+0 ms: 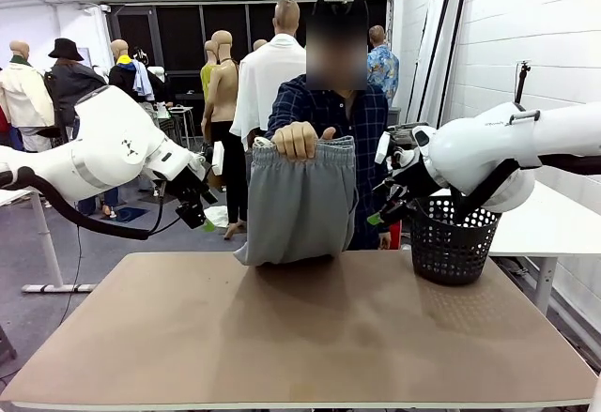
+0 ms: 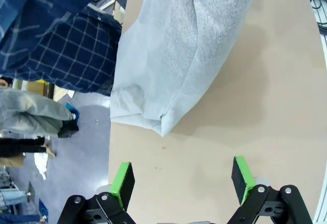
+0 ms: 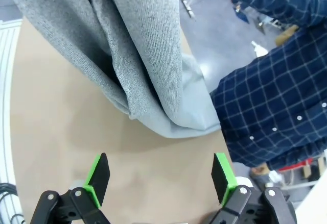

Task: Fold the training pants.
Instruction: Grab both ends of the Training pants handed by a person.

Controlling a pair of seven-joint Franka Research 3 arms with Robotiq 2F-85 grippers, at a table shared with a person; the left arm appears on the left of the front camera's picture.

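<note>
Waistband up in the person's hand, the training pants hung long axis vertical, lower fold touching the table at its far edge, between the left gripper and right gripper, both spread wide, empty, about equally near.

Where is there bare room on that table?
Bare: the near half of the brown tabletop, from the hanging light grey jersey training pants to the near edge. Crowded: the far edge under them and the corner by the black perforated plastic basket.
</note>
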